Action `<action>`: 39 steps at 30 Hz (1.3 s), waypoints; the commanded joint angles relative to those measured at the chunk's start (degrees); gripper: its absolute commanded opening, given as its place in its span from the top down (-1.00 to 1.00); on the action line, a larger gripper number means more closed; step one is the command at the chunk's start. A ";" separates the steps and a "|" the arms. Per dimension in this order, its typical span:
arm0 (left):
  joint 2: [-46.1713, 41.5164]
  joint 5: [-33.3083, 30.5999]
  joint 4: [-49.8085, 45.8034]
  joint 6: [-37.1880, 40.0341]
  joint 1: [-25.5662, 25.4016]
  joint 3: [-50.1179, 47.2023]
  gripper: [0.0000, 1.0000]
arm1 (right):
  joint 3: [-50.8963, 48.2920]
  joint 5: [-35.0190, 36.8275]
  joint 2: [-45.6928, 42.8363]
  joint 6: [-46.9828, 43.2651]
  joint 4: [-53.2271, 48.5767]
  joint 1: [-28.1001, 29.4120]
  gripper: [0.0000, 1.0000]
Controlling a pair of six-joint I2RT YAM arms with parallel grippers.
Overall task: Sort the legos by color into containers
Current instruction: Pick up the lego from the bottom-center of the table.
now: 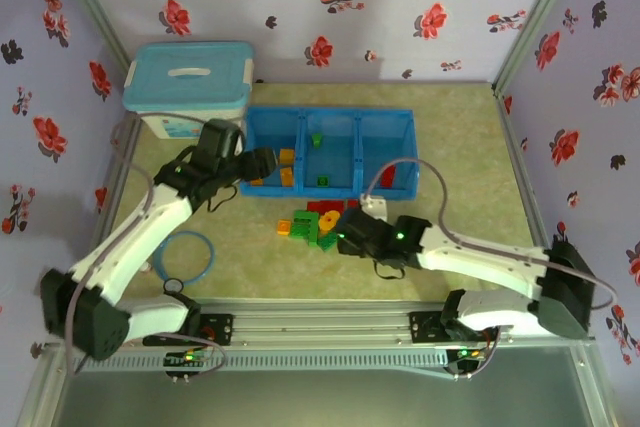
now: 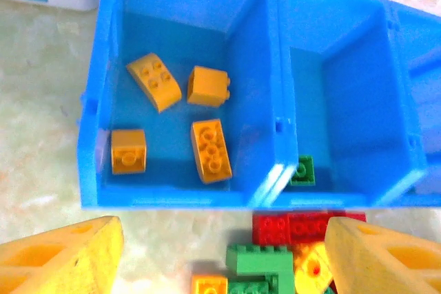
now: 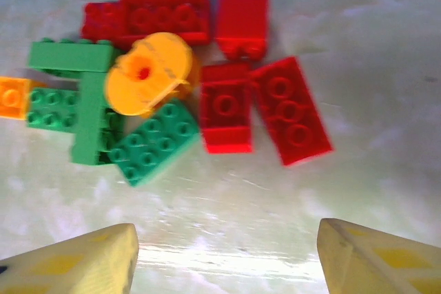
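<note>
left tool [image 2: 220,242] spread | right tool [image 3: 227,242] spread | left compartment [image 2: 242,67]: 4 yellow legos [image 2: 210,149]

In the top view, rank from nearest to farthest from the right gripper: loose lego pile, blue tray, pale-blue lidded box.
From the right gripper:
1. loose lego pile, right in front of its fingers.
2. blue tray, behind the pile.
3. pale-blue lidded box, far back left corner.
</note>
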 commanded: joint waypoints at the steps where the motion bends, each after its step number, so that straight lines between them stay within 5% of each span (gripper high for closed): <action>1: -5.20 -0.73 -1.44 -3.58 -1.56 -8.56 -0.53 | 5.29 -1.84 6.93 -2.38 3.72 1.38 -0.34; 9: -21.36 -3.08 -6.09 -9.42 -4.01 -23.12 -0.52 | 17.91 -3.40 25.85 -2.22 4.31 1.87 -0.12; 16: -27.84 -3.70 -10.03 -10.45 -4.37 -26.66 -0.50 | 24.97 -2.30 35.53 -1.18 0.16 1.95 0.04; 30: -28.43 -3.70 -10.28 -10.78 -4.46 -26.98 -0.46 | 26.47 -0.18 39.21 0.61 -2.25 2.51 0.13; 39: -28.43 -3.70 -10.74 -10.61 -4.72 -25.83 -0.44 | 26.13 3.06 37.99 2.71 -3.55 2.75 -0.01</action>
